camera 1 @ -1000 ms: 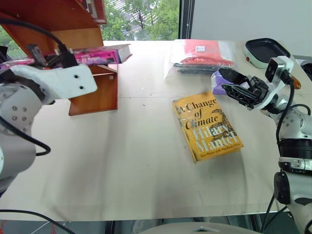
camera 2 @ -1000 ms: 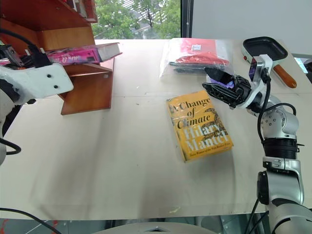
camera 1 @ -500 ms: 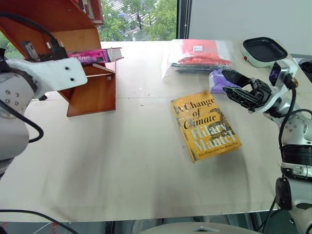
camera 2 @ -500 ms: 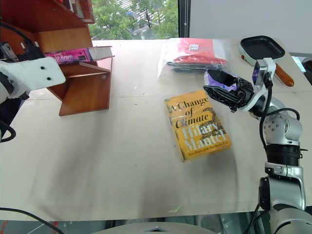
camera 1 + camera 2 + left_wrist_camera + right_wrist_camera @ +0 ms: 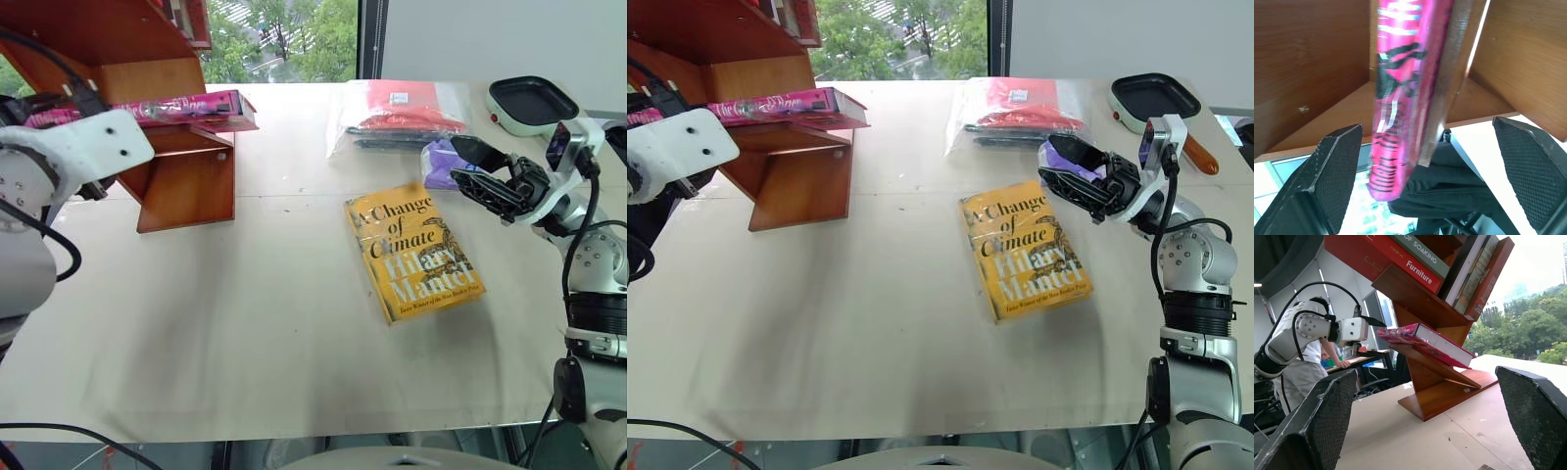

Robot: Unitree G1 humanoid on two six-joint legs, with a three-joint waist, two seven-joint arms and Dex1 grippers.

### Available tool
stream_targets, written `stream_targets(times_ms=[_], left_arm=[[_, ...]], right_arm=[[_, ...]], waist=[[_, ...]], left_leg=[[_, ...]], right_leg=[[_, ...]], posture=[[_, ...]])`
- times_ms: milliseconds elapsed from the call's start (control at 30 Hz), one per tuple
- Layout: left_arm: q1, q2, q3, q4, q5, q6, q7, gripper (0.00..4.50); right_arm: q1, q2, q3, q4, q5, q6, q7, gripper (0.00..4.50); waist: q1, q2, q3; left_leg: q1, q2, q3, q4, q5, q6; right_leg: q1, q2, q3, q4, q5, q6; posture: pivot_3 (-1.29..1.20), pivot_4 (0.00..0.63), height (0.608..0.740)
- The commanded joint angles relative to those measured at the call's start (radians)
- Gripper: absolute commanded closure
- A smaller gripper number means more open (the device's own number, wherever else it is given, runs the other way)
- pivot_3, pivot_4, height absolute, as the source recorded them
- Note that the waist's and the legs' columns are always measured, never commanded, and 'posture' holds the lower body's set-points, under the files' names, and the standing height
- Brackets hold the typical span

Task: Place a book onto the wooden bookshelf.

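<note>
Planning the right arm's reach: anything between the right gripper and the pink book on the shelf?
In the right eye view the tabletop between the right gripper and the book on the wooden bookshelf is bare; the plastic bag lies just beyond that line.

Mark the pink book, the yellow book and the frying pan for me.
pink book [image 5: 784, 104], right eye view, on its top cover.
yellow book [image 5: 416, 251], left eye view, middle of the front cover.
frying pan [image 5: 1153, 95], right eye view, on the dark inside.

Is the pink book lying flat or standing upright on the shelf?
Lying flat: the pink book rests cover-up on a wooden bookshelf board.
</note>
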Motion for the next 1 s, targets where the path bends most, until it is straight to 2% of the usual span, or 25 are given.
stream_targets(times_ms=[33, 200, 267, 333, 400, 533, 600, 633, 733, 900, 1000], left_arm=[[-0.01, 0.018, 0.107, -0.076, 0.006, 0.022, -0.006, 0.11], [-0.111, -0.061, 0.192, -0.187, -0.092, 0.005, 0.017, 0.11], [-0.244, -0.253, 0.166, -0.246, -0.25, 0.028, 0.052, 0.11], [-0.248, -0.532, 0.169, -0.32, -0.429, 0.124, 0.056, 0.11], [-0.196, -0.685, 0.179, -0.361, -0.513, 0.183, 0.066, 0.11], [0.214, -0.845, 0.089, -0.321, -0.609, 0.023, 0.035, 0.11], [0.34, -0.884, 0.056, -0.276, -0.637, -0.098, 0.022, 0.11], [0.383, -0.927, 0.063, -0.255, -0.682, -0.12, 0.025, 0.11], [0.477, -0.969, 0.045, -0.191, -0.723, -0.162, 0.044, 0.11], [0.587, -0.901, -0.055, -0.078, -0.616, -0.28, 0.092, 0.11], [0.592, -0.877, -0.067, -0.042, -0.622, -0.328, 0.101, 0.11]], right_arm=[[-0.002, -0.018, -0.034, -0.021, 0.006, -0.021, -0.001, 0.0], [0.031, -0.066, -0.043, -0.005, -0.016, -0.029, 0.017, 0.0], [0.075, -0.1, -0.046, 0.007, -0.043, -0.045, 0.036, 0.0], [0.14, -0.132, -0.031, 0.027, -0.11, -0.112, 0.06, 0.0], [0.181, -0.146, -0.019, 0.05, -0.163, -0.175, 0.072, 0.0], [0.323, -0.177, -0.05, 0.104, -0.275, -0.297, 0.019, 0.0], [0.388, -0.174, -0.081, 0.104, -0.3, -0.359, -0.017, 0.0], [0.425, -0.176, -0.097, 0.097, -0.297, -0.372, -0.017, 0.0], [0.544, -0.186, -0.129, 0.075, -0.318, -0.425, -0.024, 0.0], [0.696, -0.153, -0.153, 0.048, -0.366, -0.529, -0.08, 0.0], [0.732, -0.133, -0.15, 0.043, -0.377, -0.566, -0.112, 0.0]], waist=[[0.0, 0.0, 0.0], [0.006, 0.0, 0.0], [0.013, 0.002, -0.001], [0.03, 0.006, -0.006], [0.029, 0.005, -0.007], [0.0, 0.004, -0.008], [0.001, 0.005, -0.008], [0.003, 0.005, -0.008], [0.015, 0.006, -0.009], [0.025, 0.006, -0.009], [0.025, 0.006, -0.009]], left_leg=[[0.0, 0.0, 0.0, 0.0, 0.0, 0.0], [-0.001, 0.0, 0.0, 0.001, 0.001, -0.001], [-0.001, 0.0, -0.001, 0.002, 0.001, -0.001], [0.0, -0.001, -0.003, 0.009, 0.0, 0.0], [0.001, -0.002, -0.003, 0.012, -0.001, 0.001], [0.005, -0.001, 0.002, 0.011, -0.001, 0.001], [0.005, 0.001, 0.002, 0.01, -0.001, 0.001], [0.005, 0.002, 0.002, 0.009, -0.001, 0.001], [0.006, 0.003, 0.001, 0.009, -0.003, 0.005], [0.014, 0.003, 0.003, 0.009, -0.003, 0.005], [0.018, 0.005, 0.004, 0.009, -0.003, 0.006]], right_leg=[[0.0, 0.0, 0.0, 0.0, 0.0, 0.0], [0.0, -0.001, -0.001, -0.001, 0.0, 0.0], [0.001, -0.001, -0.001, 0.0, 0.0, 0.0], [0.006, -0.002, -0.004, -0.001, 0.0, 0.0], [0.01, -0.002, -0.004, -0.001, 0.0, 0.001], [0.01, -0.003, 0.003, 0.0, 0.002, 0.002], [0.009, -0.002, 0.007, 0.0, 0.002, 0.001], [0.009, -0.002, 0.007, 0.0, 0.002, 0.001], [0.01, -0.002, 0.006, -0.001, 0.004, -0.001], [0.018, -0.002, 0.007, -0.003, 0.002, -0.005], [0.022, -0.001, 0.008, -0.004, 0.001, -0.005]], posture=[[0.0, 0.15, 0.74], [0.0, 0.15, 0.74], [0.0, 0.15, 0.74], [0.0, 0.15, 0.74], [0.0, 0.15, 0.74], [0.0, 0.15, 0.74], [0.0, 0.15, 0.74], [0.0, 0.15, 0.74], [0.0, 0.15, 0.74], [0.0, 0.15, 0.74], [0.0, 0.15, 0.74]])
